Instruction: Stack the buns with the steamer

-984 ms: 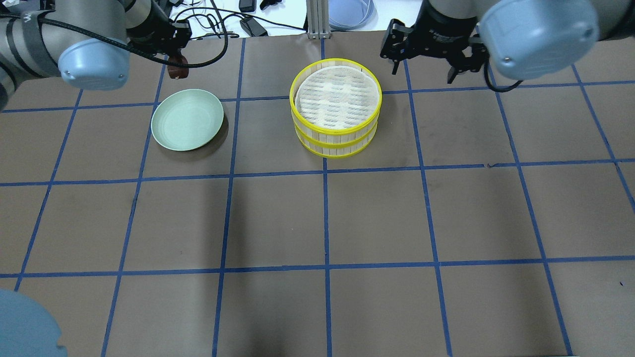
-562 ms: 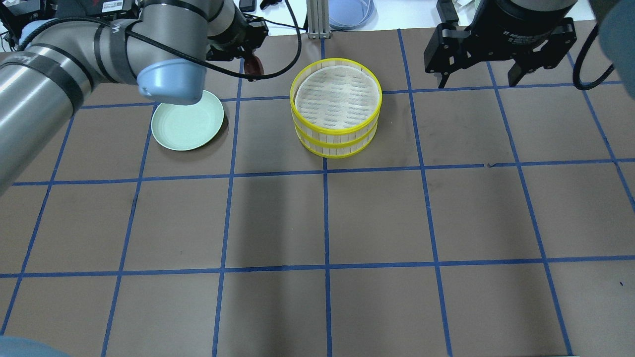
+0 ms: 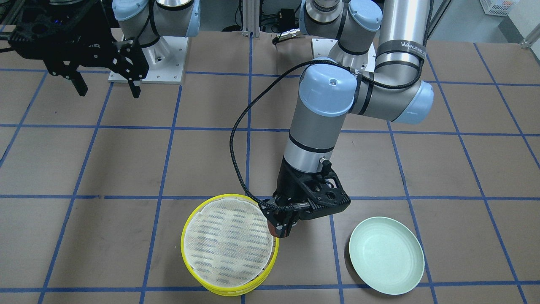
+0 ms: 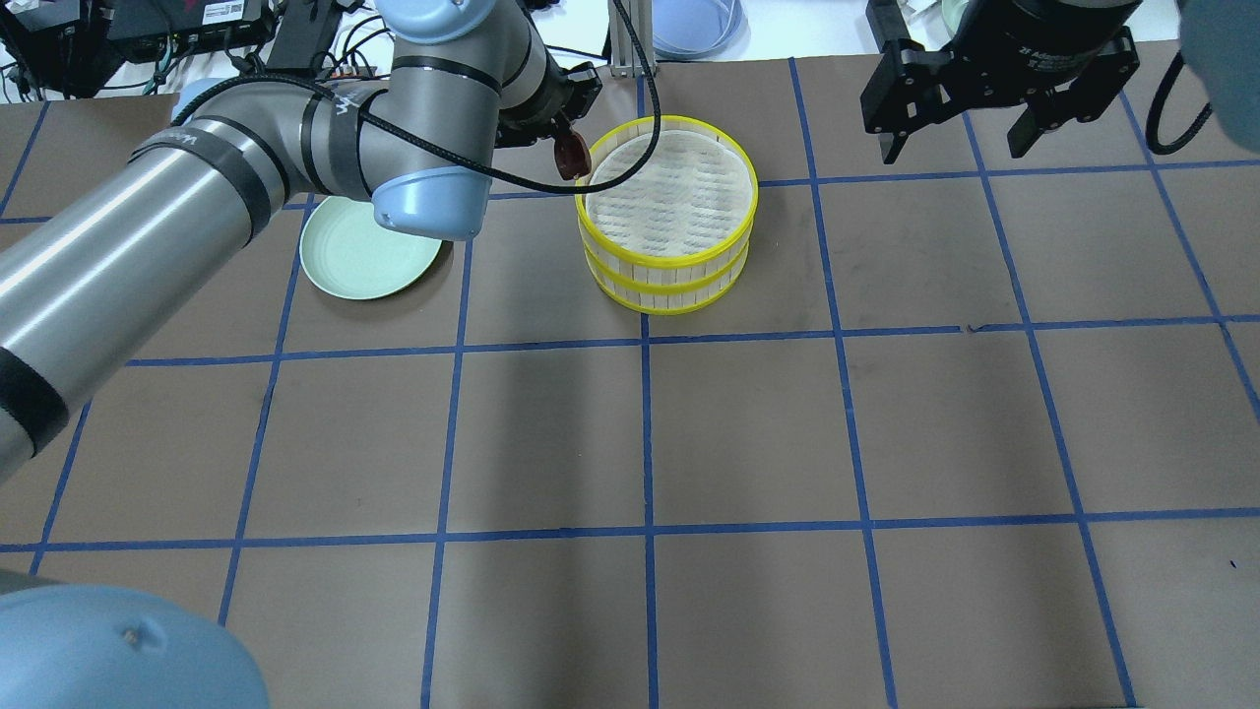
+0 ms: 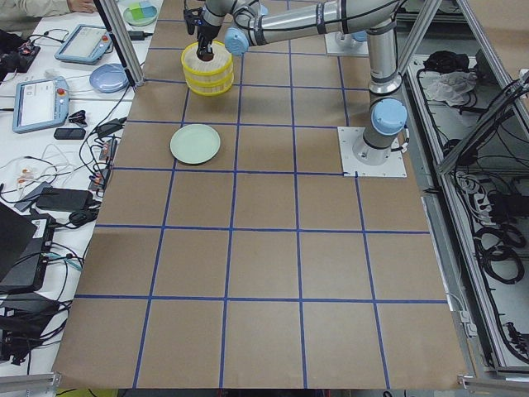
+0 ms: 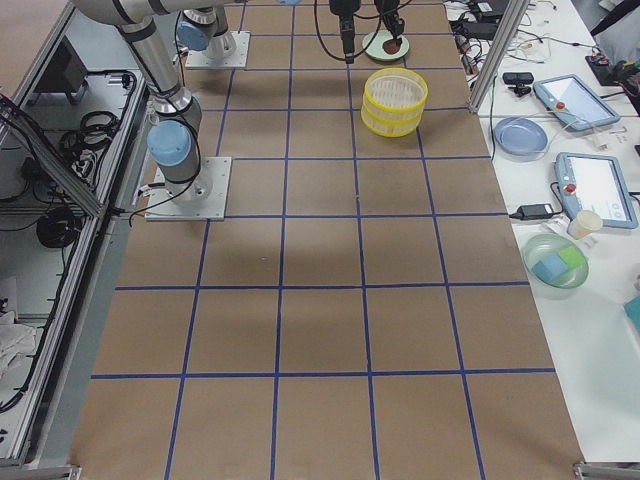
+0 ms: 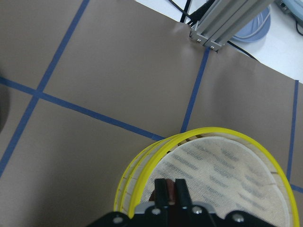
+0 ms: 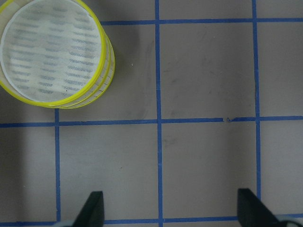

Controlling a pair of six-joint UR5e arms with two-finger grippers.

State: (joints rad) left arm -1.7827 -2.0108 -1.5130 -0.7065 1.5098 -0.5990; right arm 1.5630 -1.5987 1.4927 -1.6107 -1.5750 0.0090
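- Count: 2 tiers stacked as one steamer (image 4: 669, 276); 1 bun (image 4: 568, 157) in view, the dark reddish-brown block; 1 mint-green plate (image 4: 349, 266); 2 grippers.
- Top tier: white mesh liner (image 4: 669, 192) lying flat across it. The lower tier's inside is hidden under the top one.
- Left gripper (image 3: 282, 229): jaws narrow, clamped on the bun, right at the steamer's yellow rim on the plate side and held above the tabletop (image 4: 748, 433). The left wrist view puts the bun over the rim's edge; can't tell if it touches.
- Right gripper (image 4: 955, 150): jaws wide apart, hanging well apart from the steamer, on the side away from the plate.
- Plate: flat on the tabletop, near the steamer but not touching; the left arm's elbow covers part of it in the overhead view.
- Edges: the steamer sits near the tabletop edge farthest from the robot's bases, with an aluminium post (image 4: 630, 39) just beyond. The broad blue-gridded stretch of tabletop lies on the steamer's robot side.
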